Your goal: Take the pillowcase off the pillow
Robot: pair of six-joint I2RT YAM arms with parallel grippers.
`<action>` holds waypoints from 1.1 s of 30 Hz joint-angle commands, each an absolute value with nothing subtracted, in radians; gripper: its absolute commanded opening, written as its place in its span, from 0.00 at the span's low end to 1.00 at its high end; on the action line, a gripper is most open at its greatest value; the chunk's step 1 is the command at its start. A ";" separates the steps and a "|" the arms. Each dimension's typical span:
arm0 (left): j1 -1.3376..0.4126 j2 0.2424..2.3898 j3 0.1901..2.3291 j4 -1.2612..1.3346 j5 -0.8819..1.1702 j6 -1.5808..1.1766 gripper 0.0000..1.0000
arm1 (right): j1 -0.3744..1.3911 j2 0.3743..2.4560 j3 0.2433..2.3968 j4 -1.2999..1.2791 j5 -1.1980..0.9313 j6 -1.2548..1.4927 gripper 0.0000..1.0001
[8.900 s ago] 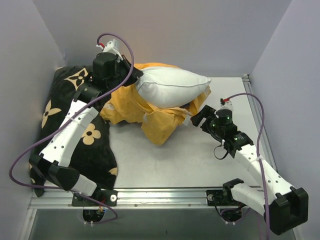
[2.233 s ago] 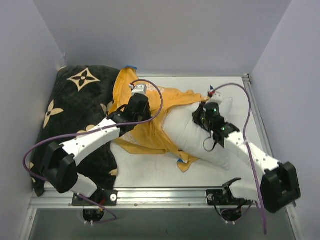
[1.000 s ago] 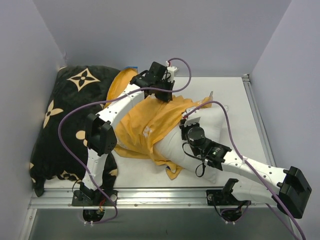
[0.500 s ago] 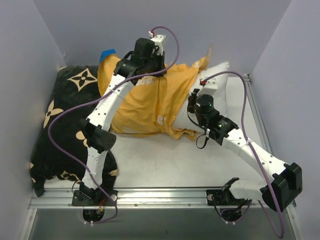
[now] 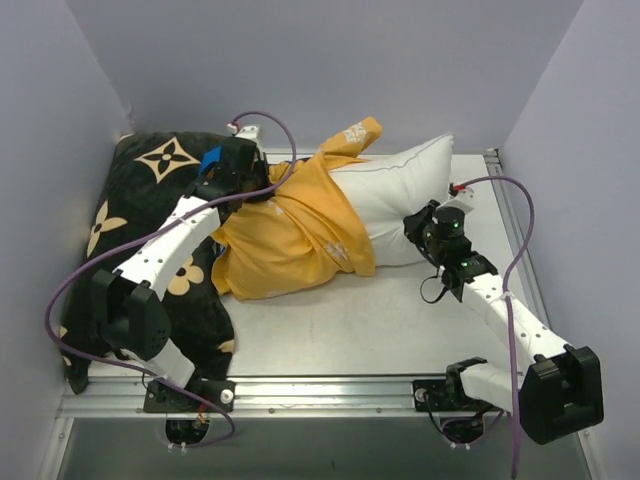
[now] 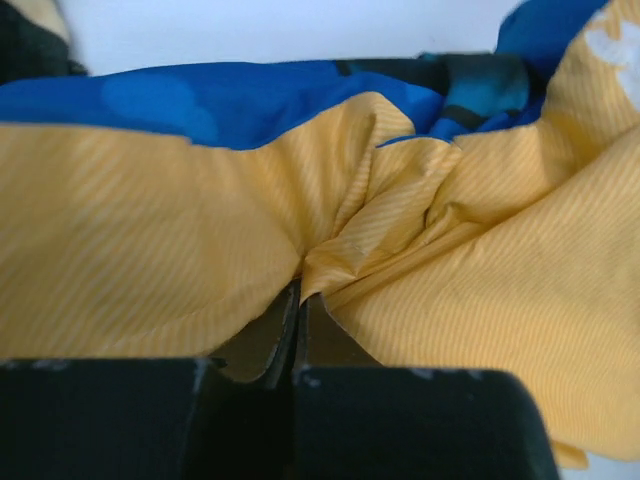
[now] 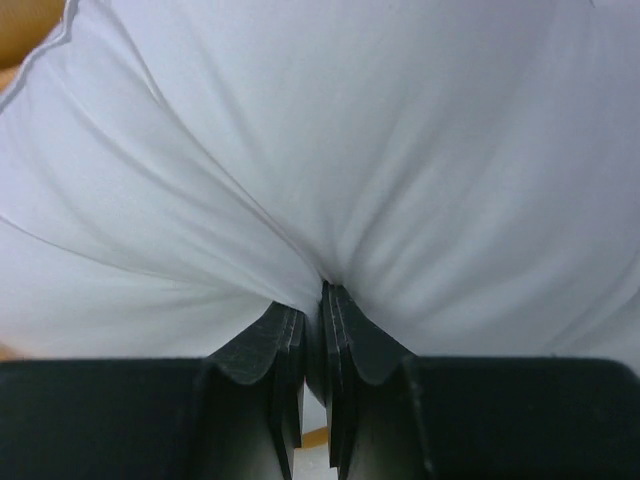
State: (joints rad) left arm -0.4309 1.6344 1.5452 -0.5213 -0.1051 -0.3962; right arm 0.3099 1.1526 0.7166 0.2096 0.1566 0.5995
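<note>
— Whereabouts of the pillowcase [image 5: 295, 235]?
— Heaped left of centre on the desk [image 5: 380, 310], orange-yellow face up, wrapped over the left end of the pillow [image 5: 400, 195]. One corner with white print poking up toward the back wall. Only slivers of the blue face on show, close by the left tool [image 6: 297, 300].
— How much of the pillow visible?
— The right part only: bare white, with a thin grey seam along the edge. The left part buried under the fabric. Depth inside the cover: impossible to judge.
— State of the left tool?
— Pressed together on a fold of the yellow cloth, plain from the left wrist. From above, fingertips lost among the folds, only the black wrist showing at the pillowcase's far left edge, just beside the black cushion [image 5: 130, 200].
— And the right tool [image 7: 318, 300]?
— Pinching a pucker of the pillow's white cover, with creases fanning out from the grip. From above, placed at the pillow's near right edge. Skin alone or stuffing as well: no telling.
— Anything else cut off or hard to read?
— Cushion partly covered by the left arm [image 5: 165, 250], beige flower motifs showing on the rest. Both wrist views filled almost wholly with cloth. Just a scrap of orange at the top left corner of the right wrist view, too small to place.
</note>
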 commanded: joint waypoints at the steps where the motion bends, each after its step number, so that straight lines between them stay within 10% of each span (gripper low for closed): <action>1: -0.256 1.531 1.392 -0.505 -0.336 -0.449 0.00 | 0.129 1.135 0.598 0.005 0.250 0.627 0.00; 10: -0.271 1.561 1.428 -0.491 -0.094 -0.373 0.00 | 0.113 1.074 0.714 0.043 -0.094 0.543 0.04; 16: -0.363 1.781 1.672 -0.623 -0.032 -0.273 0.00 | 0.308 1.118 0.925 -0.118 0.033 0.430 0.68; 18: -0.399 1.801 1.704 -0.623 -0.064 -0.261 0.00 | 0.343 1.109 0.940 -0.156 0.095 0.433 0.75; 26: -0.472 1.708 1.795 -0.494 -0.141 -0.233 0.68 | 0.367 1.077 0.776 -0.077 0.164 0.469 0.93; 33: -0.639 1.583 1.801 -0.494 -0.395 -0.230 0.79 | 0.192 1.186 0.687 0.185 -0.110 0.581 0.96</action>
